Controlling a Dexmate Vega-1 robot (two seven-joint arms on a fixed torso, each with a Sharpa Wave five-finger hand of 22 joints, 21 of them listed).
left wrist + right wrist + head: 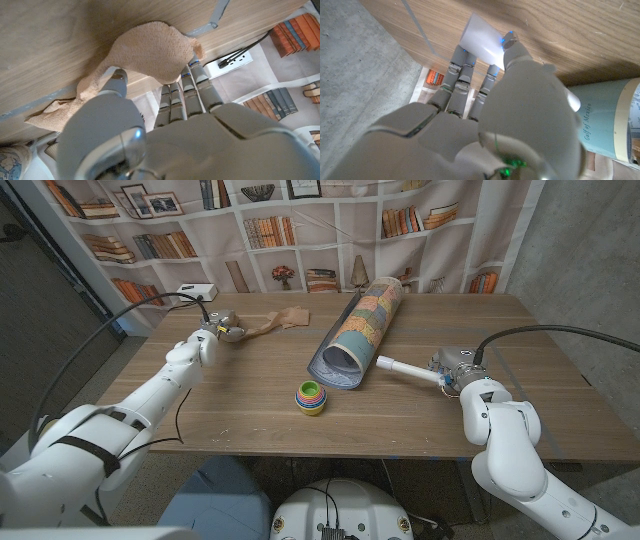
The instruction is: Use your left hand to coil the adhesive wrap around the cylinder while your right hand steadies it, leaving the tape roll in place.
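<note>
At the table's far left, my left hand [207,337] grips the tan adhesive wrap roll [229,327]. A loose tail of wrap [283,321] trails from it across the table toward the middle. In the left wrist view the fuzzy tan roll [150,47] sits between the thumb and fingers [182,95] of my left hand [200,140]. On the right side, my right hand [457,372] holds one end of a white cylinder [402,368], which lies level and points toward the middle. The right wrist view shows that white cylinder [481,41] in my right hand [520,110]. Wrap and cylinder are far apart.
A large rolled map [360,330] lies slanted across the table's middle, between the two hands, and its end [612,120] shows beside my right hand. Stacked coloured cups [311,396] stand near the front middle. A white power strip [195,290] with cables sits at the far left edge.
</note>
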